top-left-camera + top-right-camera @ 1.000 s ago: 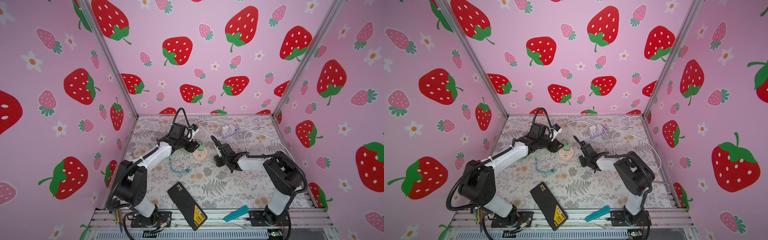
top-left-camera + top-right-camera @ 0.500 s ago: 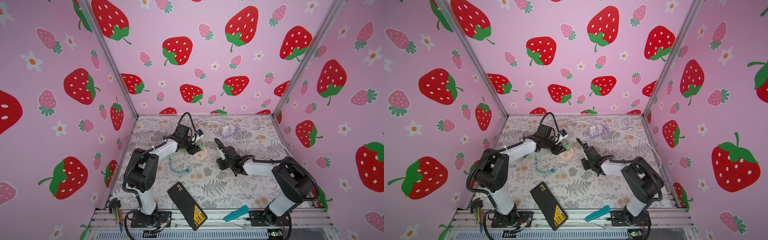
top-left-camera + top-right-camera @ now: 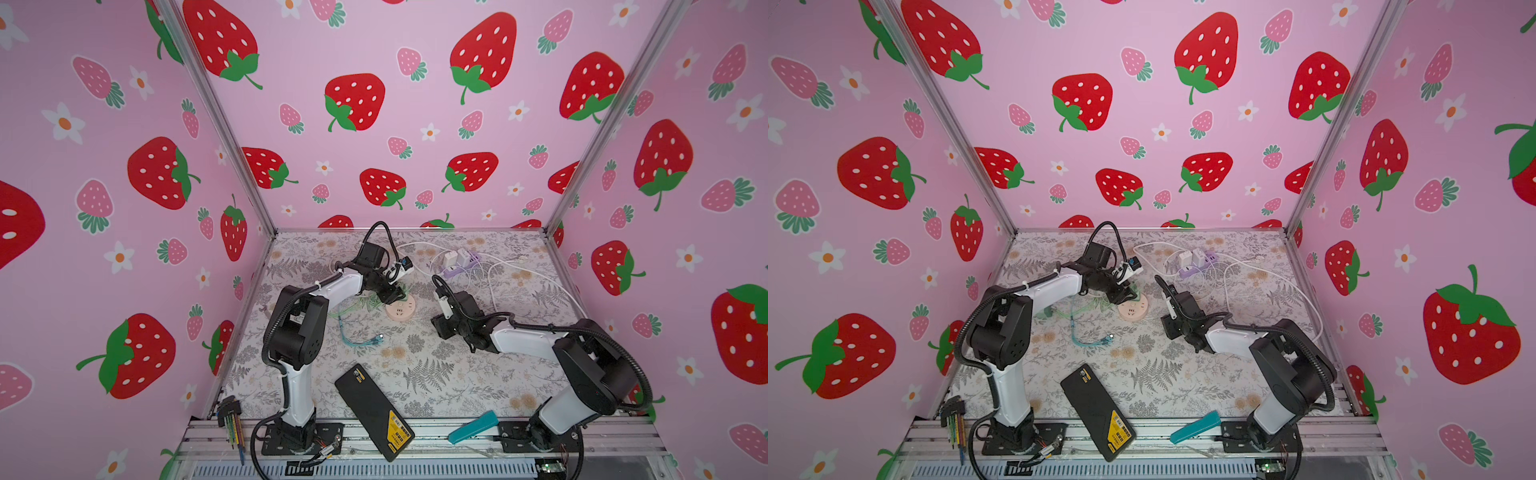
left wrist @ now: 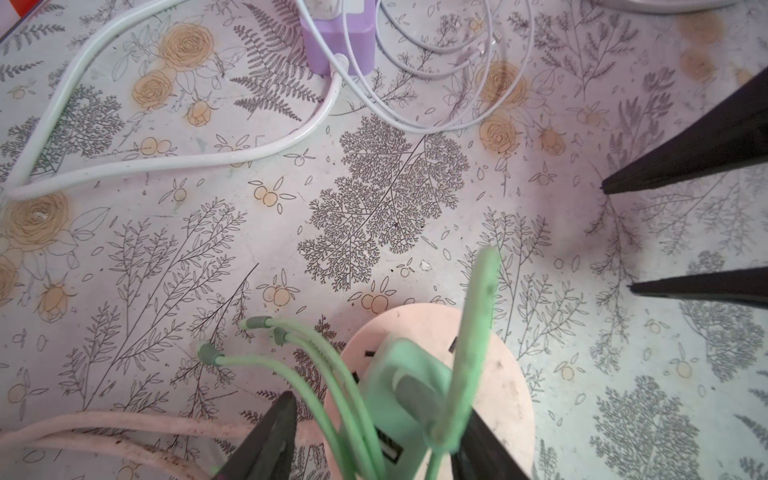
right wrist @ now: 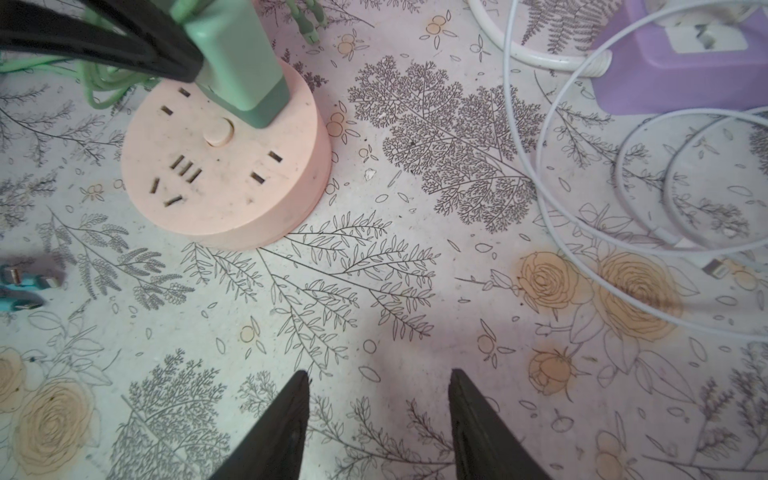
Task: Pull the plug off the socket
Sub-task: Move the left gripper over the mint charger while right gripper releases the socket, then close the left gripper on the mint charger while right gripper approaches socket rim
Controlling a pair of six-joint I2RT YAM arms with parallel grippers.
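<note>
Your left gripper (image 4: 382, 409) straddles the plug (image 5: 241, 62), which sits seated in the socket (image 5: 224, 174); can't tell if the jaws are clamped. Your right gripper (image 5: 379, 374) hovers nearby, jaws apart, empty.

Stereo top-down; wrist cams close-up

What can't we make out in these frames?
- Plug prongs: hidden in the socket in the right wrist view, so how deep it sits is unclear.
- Left gripper grip on the plug: the left wrist view's edge cuts the fingers and green cables fill one gap. Top views are too small.
- Plug's top: cut off by the frame edge in the right wrist view.
- Black box label: too small in both top views.
</note>
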